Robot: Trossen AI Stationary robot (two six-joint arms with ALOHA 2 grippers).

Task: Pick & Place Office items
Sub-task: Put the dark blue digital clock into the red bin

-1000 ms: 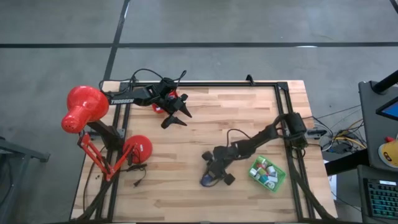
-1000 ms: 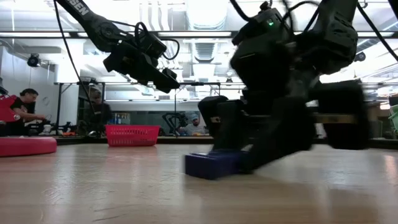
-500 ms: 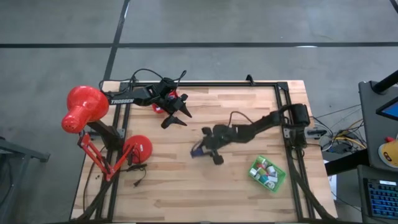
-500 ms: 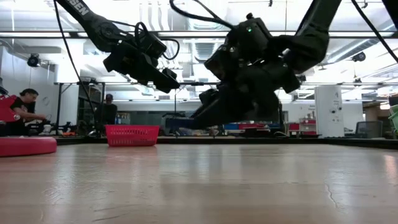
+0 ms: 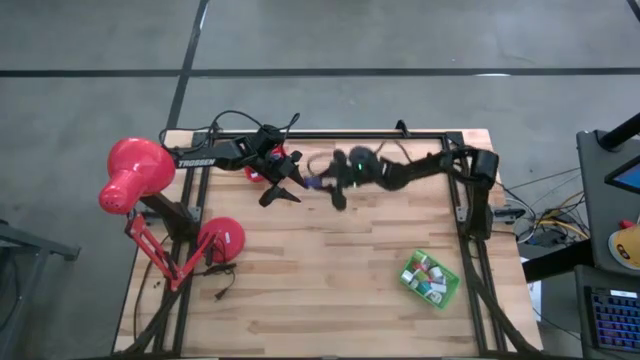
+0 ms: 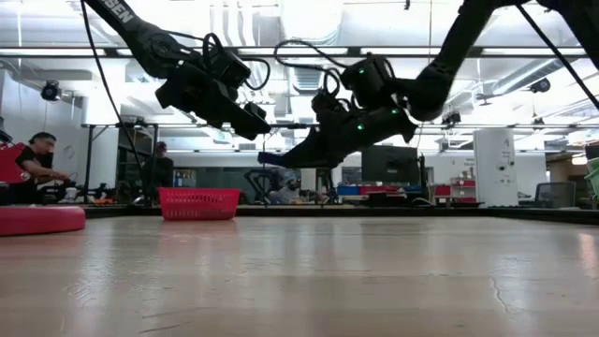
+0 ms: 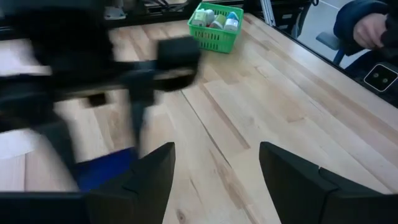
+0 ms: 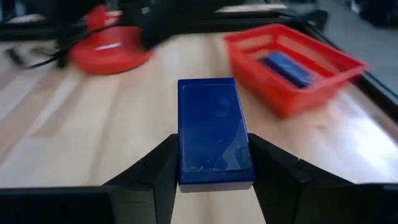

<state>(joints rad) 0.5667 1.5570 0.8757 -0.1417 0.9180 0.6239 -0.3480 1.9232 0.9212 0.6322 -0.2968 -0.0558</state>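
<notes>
My right gripper (image 5: 322,185) hangs above the far middle of the table, shut on a navy block (image 8: 214,127), one of the office items. The block also shows in the low view (image 6: 273,159) as held well above the wood. Just beyond it stands a red tray (image 8: 323,56) on the table, with another blue piece (image 8: 286,67) lying inside. My left gripper (image 5: 283,192) hovers open beside that tray, with nothing between its fingers (image 7: 155,177). A green tray (image 5: 430,278) at the near right holds several small pieces. My right gripper pinches the navy block by its two long sides (image 8: 184,163), at the end nearest the wrist, between its two fingers (image 8: 158,168). The fingers come from the table's right, slanting a little downward, and lie along the block. The block sticks out past the fingertips, flat face up, lifted clear.
A big red desk lamp (image 5: 135,175) stands at the left edge, its round base (image 5: 222,238) on the wood. Black frame rails run along the table's far, left and right sides. Bare wood lies in the middle and near parts. People sit in the room beyond.
My right gripper has lifted the navy block off the near middle of the table. It has swung toward the far edge and the left, close to my left gripper and the red tray, rolling its wrist on the way. The block now hangs clear of the wood.
</notes>
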